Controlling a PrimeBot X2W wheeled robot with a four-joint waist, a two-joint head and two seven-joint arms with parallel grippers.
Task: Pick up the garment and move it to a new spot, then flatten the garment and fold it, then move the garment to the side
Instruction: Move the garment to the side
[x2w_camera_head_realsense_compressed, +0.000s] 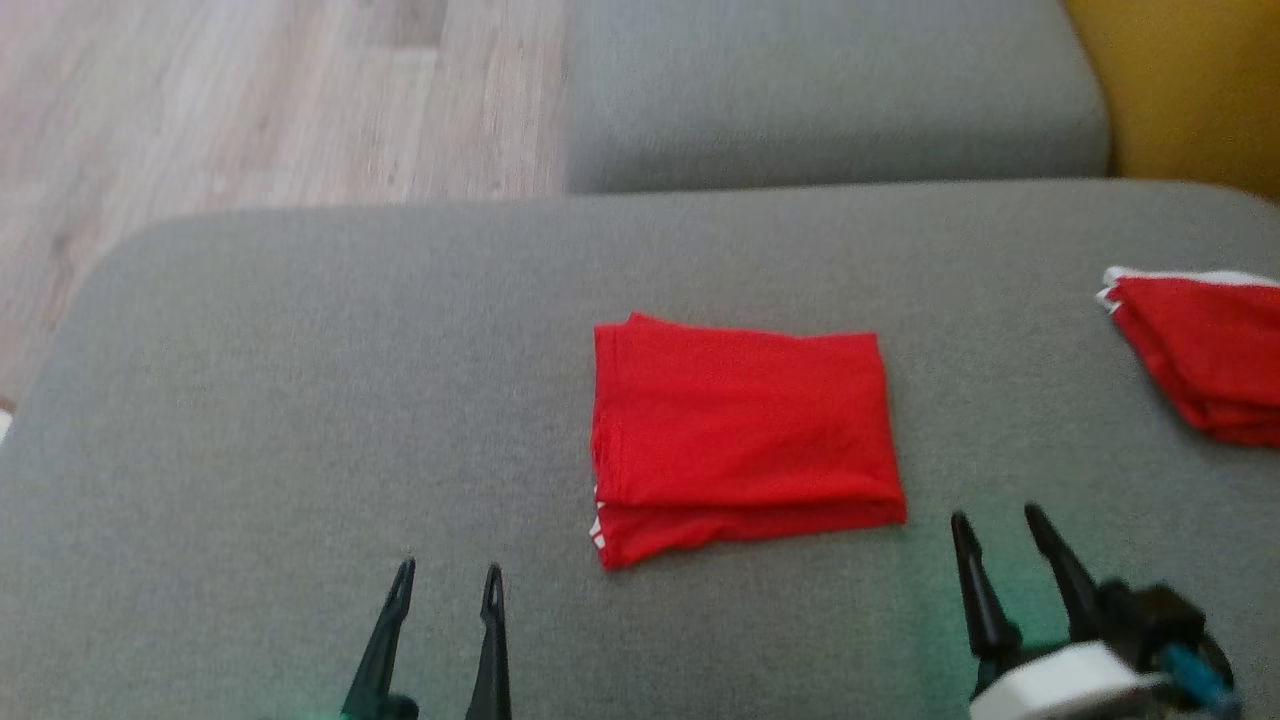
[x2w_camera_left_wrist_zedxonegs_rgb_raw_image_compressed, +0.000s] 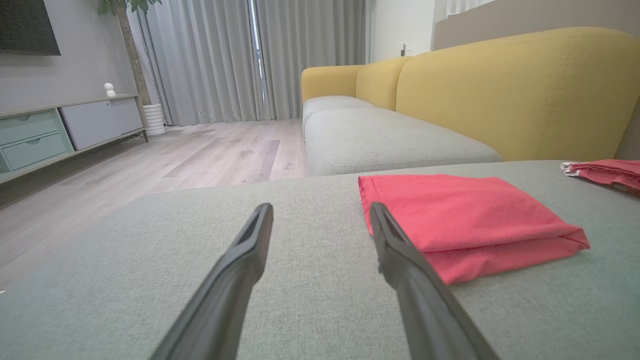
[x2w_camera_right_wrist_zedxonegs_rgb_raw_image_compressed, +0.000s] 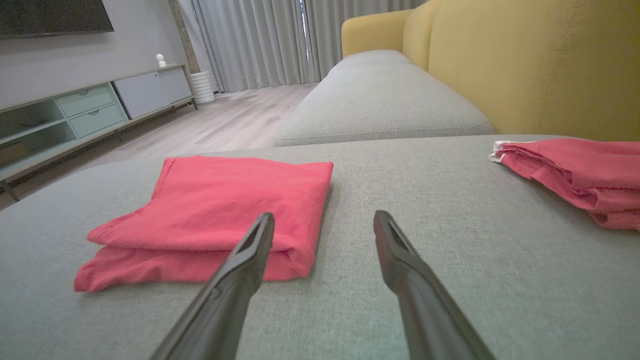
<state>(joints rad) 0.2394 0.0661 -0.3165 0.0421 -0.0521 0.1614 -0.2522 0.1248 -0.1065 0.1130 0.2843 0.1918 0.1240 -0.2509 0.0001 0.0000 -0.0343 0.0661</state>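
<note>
A red garment (x2w_camera_head_realsense_compressed: 740, 430) lies folded into a neat rectangle on the grey cushion (x2w_camera_head_realsense_compressed: 300, 380), a white trim peeking out at its near left corner. The left wrist view has the garment (x2w_camera_left_wrist_zedxonegs_rgb_raw_image_compressed: 465, 220) just right of my fingers, and the right wrist view has the garment (x2w_camera_right_wrist_zedxonegs_rgb_raw_image_compressed: 220, 210) ahead and to the left. My left gripper (x2w_camera_head_realsense_compressed: 447, 573) hovers open near the cushion's front edge, left of the garment and apart from it. My right gripper (x2w_camera_head_realsense_compressed: 995, 518) is open too, just off the garment's near right corner, nothing between its fingers.
A second red cloth (x2w_camera_head_realsense_compressed: 1205, 345) with a white edge lies folded at the cushion's right side. Another grey seat cushion (x2w_camera_head_realsense_compressed: 830, 90) and a yellow sofa back (x2w_camera_head_realsense_compressed: 1190, 90) lie beyond. Wooden floor (x2w_camera_head_realsense_compressed: 250, 100) is off the far left edge.
</note>
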